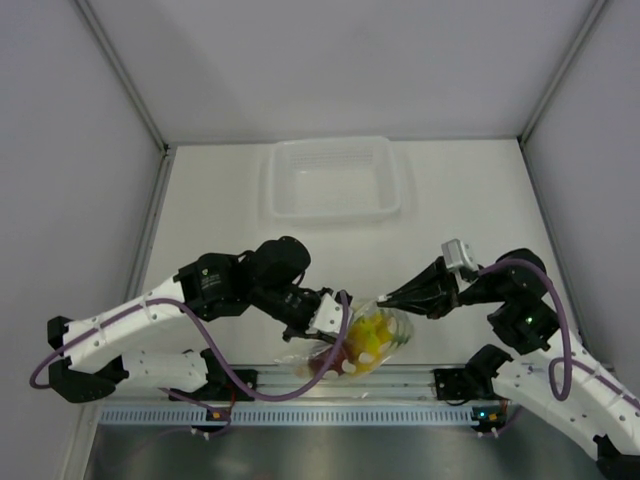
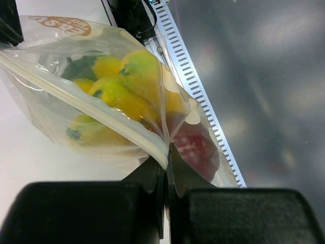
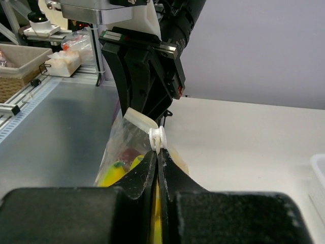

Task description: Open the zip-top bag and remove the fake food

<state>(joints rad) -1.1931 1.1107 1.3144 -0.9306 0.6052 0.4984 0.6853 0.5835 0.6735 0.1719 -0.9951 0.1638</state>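
Note:
The zip-top bag hangs between my two grippers near the table's front edge. It holds the yellow banana bunch, the dark red fruit and a green piece. My left gripper is shut on one end of the bag's zip strip, as the left wrist view shows. My right gripper is shut on the bag's top edge just under the white slider. The right wrist view shows yellow fruit behind its fingers. The zip looks closed.
A translucent rectangular tray stands at the back middle of the table. An aluminium rail runs along the front edge under the bag. White walls close in the left, right and back.

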